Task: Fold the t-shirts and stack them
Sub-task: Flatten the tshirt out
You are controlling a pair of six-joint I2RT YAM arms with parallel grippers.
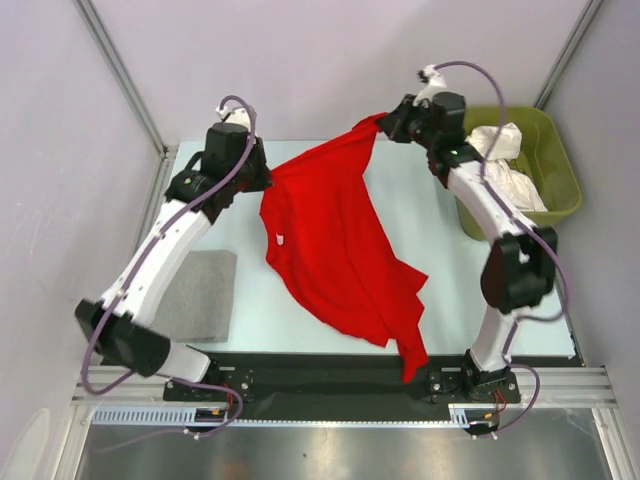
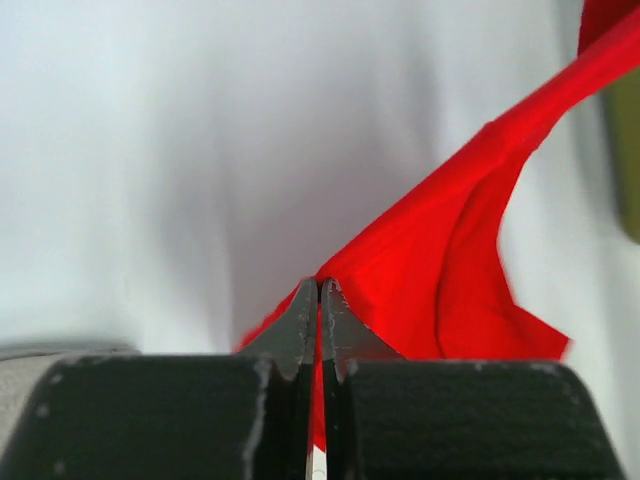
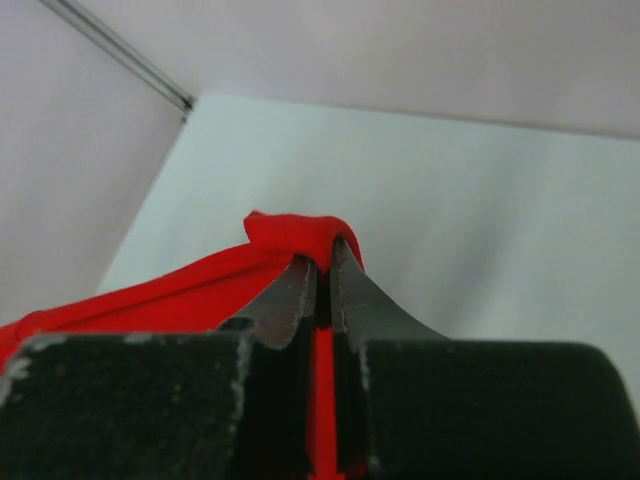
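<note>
A bright red t-shirt [image 1: 340, 240] hangs stretched between my two grippers above the far half of the table, its lower part trailing down past the near edge. My left gripper [image 1: 268, 178] is shut on the shirt's left top edge; in the left wrist view the red t-shirt [image 2: 440, 270] runs out from the pinched left gripper [image 2: 319, 285]. My right gripper [image 1: 385, 120] is shut on the other top corner, held farther back; the red t-shirt [image 3: 290, 232] wraps over the tips of the right gripper [image 3: 322, 250]. White t-shirts [image 1: 505, 165] lie crumpled in the green tub.
An olive-green tub [image 1: 560, 170] stands at the far right of the table. A grey rectangular pad [image 1: 195, 295] lies at the near left beside my left arm. Frame posts rise at both far corners.
</note>
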